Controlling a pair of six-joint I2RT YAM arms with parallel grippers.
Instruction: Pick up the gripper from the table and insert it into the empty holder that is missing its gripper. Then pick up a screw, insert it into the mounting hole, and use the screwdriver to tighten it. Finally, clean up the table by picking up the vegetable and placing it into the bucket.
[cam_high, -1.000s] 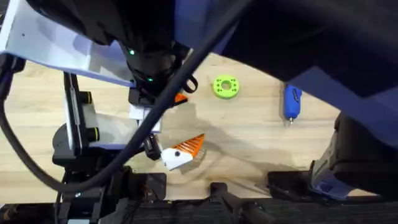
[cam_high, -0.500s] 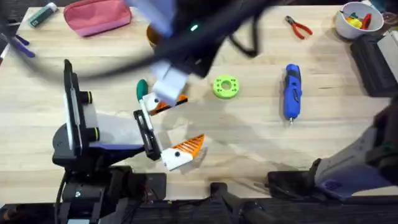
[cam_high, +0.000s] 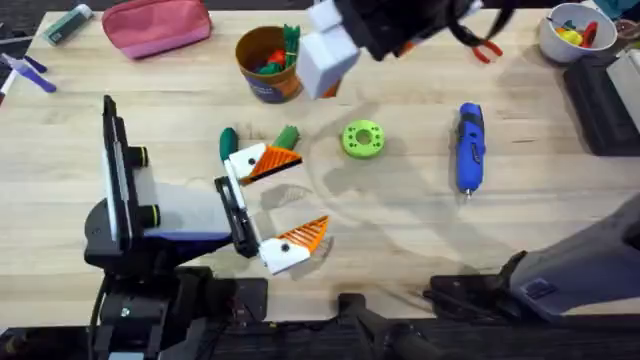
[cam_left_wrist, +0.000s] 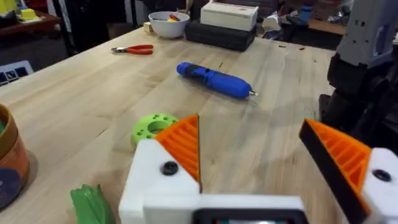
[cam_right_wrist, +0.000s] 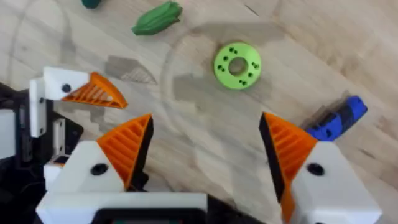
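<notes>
Pale wooden worktop (cam_high: 400, 230) carries everything. The left end effector (cam_high: 285, 200) lies low over it, aimed toward the right side, with its two fingers spread wide apart and nothing between them. On its far finger, an orange fingertip piece (cam_high: 275, 162) sits seated on the white finger base (cam_high: 243, 160). The wedge's long axis runs across the worktop, and its tip points toward the green disc (cam_high: 362, 139). A dark dot marks the side of that base in the right wrist view.

A green vegetable (cam_high: 287, 137) lies just beside that finger, on the far side. A darker green piece (cam_high: 228, 142) is near it.

The blue screwdriver (cam_high: 470, 148) lies flat, well right of the disc. Its long axis runs from the far edge toward the arm bases, and its metal bit points at the near edge.

The bucket (cam_high: 268, 65) stands upright at the far side, holding green, orange and red pieces. The right end effector (cam_right_wrist: 205, 149) hangs high near the bucket, fingers parted and empty.
</notes>
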